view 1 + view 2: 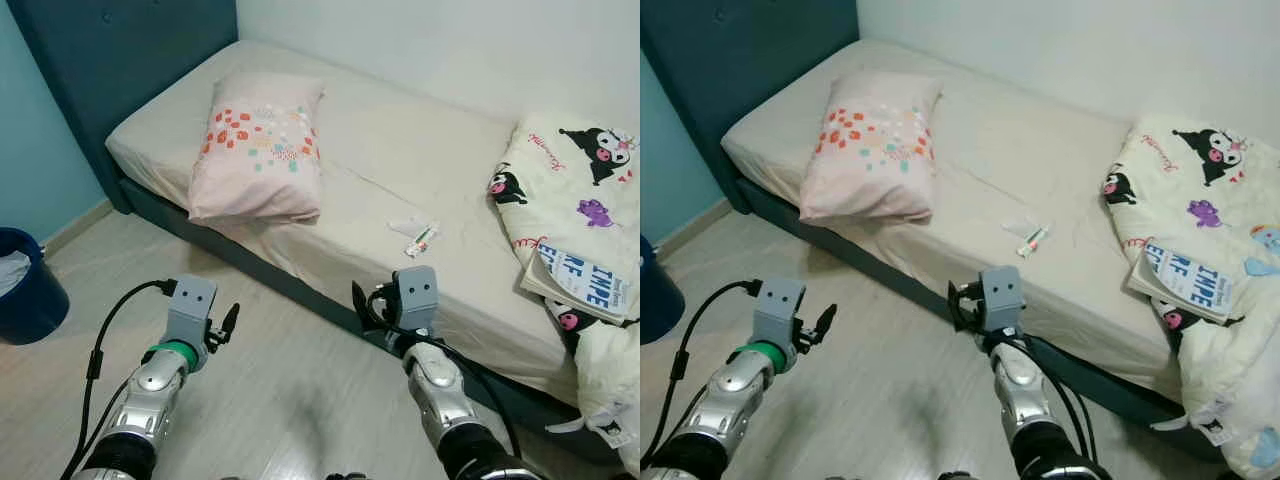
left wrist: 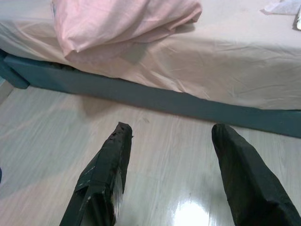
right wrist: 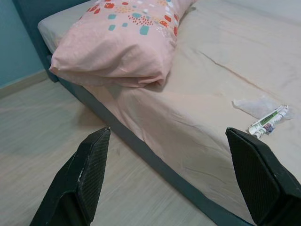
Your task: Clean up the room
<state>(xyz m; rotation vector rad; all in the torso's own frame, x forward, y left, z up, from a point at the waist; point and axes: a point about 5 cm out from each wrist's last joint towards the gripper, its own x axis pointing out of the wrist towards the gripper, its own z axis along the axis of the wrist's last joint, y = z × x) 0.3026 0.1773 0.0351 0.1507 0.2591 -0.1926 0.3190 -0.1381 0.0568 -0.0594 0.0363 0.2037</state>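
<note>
Here, the right gripper (image 3: 169, 174) (wide open, empty) faces the wrapper (image 3: 268, 121) on the bed (image 3: 207, 94).

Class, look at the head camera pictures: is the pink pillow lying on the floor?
No. The pink pillow lies on the bed, near the headboard.

You see only part of the blue bin (image 1: 28, 285) left of the bed (image 1: 400, 150); the picture's edge cuts it off. The patterned quilt (image 1: 585, 190) on the bed runs off the right edge. The small tube (image 1: 422, 238) on the bed carries print too small to read. The booklet (image 1: 580, 280) on the quilt shows only partial lettering.
</note>
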